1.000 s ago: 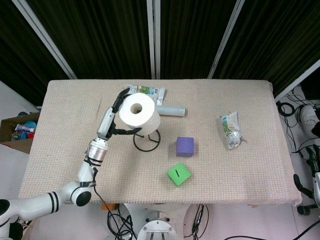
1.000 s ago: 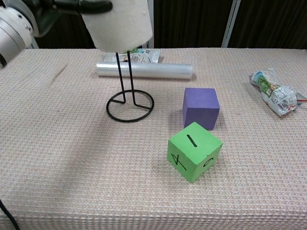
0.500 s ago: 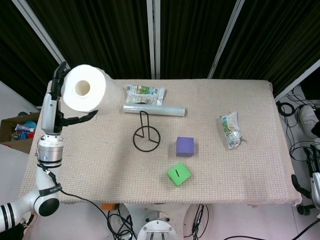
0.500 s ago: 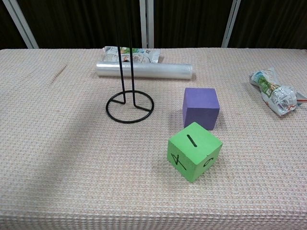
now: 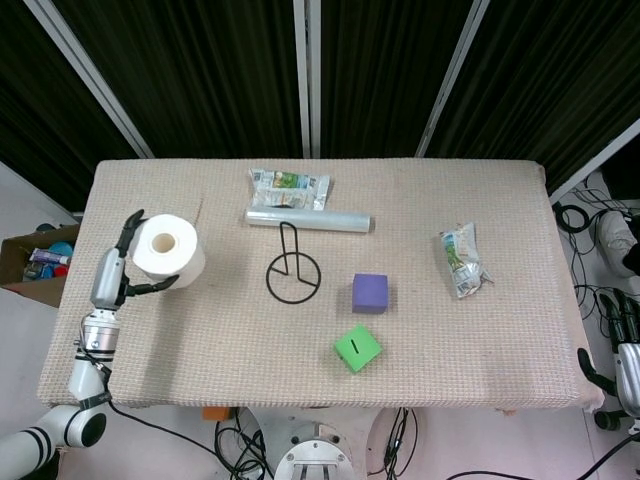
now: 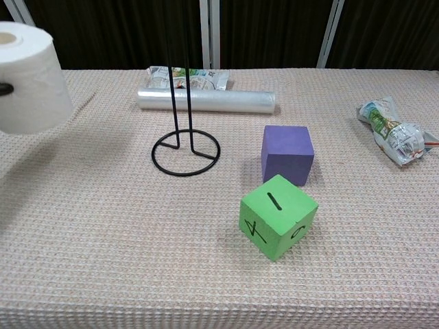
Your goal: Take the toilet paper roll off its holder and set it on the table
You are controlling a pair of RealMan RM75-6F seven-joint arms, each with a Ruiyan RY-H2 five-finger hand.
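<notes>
The white toilet paper roll (image 5: 168, 250) stands upright, core hole up, over the left end of the table, well left of its holder. My left hand (image 5: 122, 268) grips it from the left side, fingers wrapped around its wall. In the chest view the toilet paper roll (image 6: 31, 77) shows at the far left, apparently a little above the cloth, with only a dark fingertip beside it. The black wire holder (image 5: 291, 270) stands bare mid-table, its ring base (image 6: 186, 152) flat on the cloth. My right hand (image 5: 627, 352) hangs beyond the table's right edge, low and partly cut off.
A clear plastic-wrapped tube (image 5: 308, 219) and a snack packet (image 5: 290, 184) lie behind the holder. A purple cube (image 5: 369, 292) and a green cube (image 5: 356, 347) sit to its right. Another packet (image 5: 460, 262) lies far right. A box of items (image 5: 40, 260) sits off the left edge.
My left hand has carried the roll off the holder, swung it high to the left, then lowered it partway over the table's left end. The holder now stands bare.
</notes>
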